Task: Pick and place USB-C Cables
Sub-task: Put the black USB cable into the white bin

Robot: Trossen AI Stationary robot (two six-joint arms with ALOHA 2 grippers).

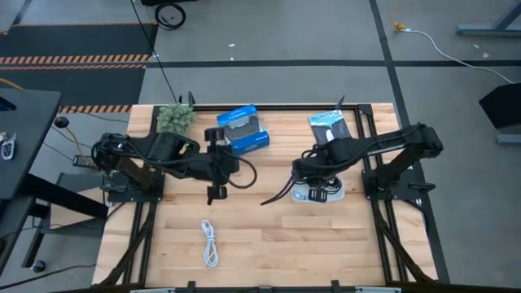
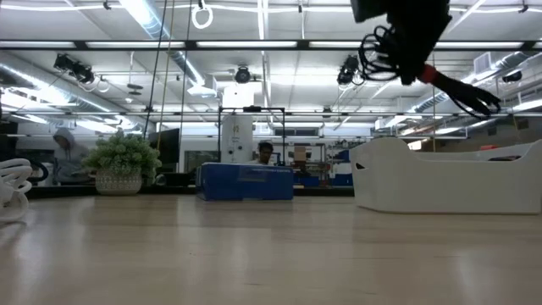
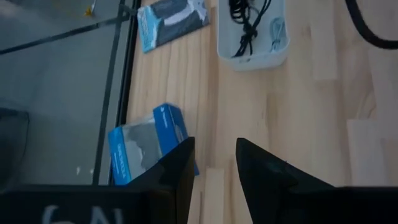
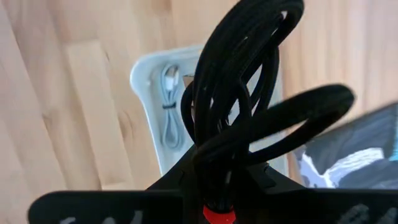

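My right gripper [image 1: 313, 181] hangs over the white tray [image 1: 326, 195] and is shut on the black-and-red cable bundle [image 4: 239, 93]. In the low view it shows at the top [image 2: 406, 42], well above the tray [image 2: 449, 174]. A pale blue-grey cable [image 4: 168, 106] and a black cable [image 3: 245, 25] lie in the tray. The white cable [image 1: 210, 242] lies loose on the near part of the table. My left gripper [image 1: 232, 167] is open near the blue box [image 1: 242, 130] and holds nothing [image 3: 214, 146]. My right gripper pinches the black-and-red cable bundle between its two fingers close to the red section [image 4: 217, 214], coming from above. The loops [image 4: 249, 56] stick out past the fingertips. The bundle is lifted clear above the tray, and a loose tail [image 1: 273, 198] trails toward the table's left.
A blue box [image 3: 146, 143] sits at the far middle of the table, a small potted plant [image 1: 175, 118] to its left, and a flat black-and-white packet [image 1: 330, 126] behind the tray. People sit in the room beyond the table [image 2: 265, 152].
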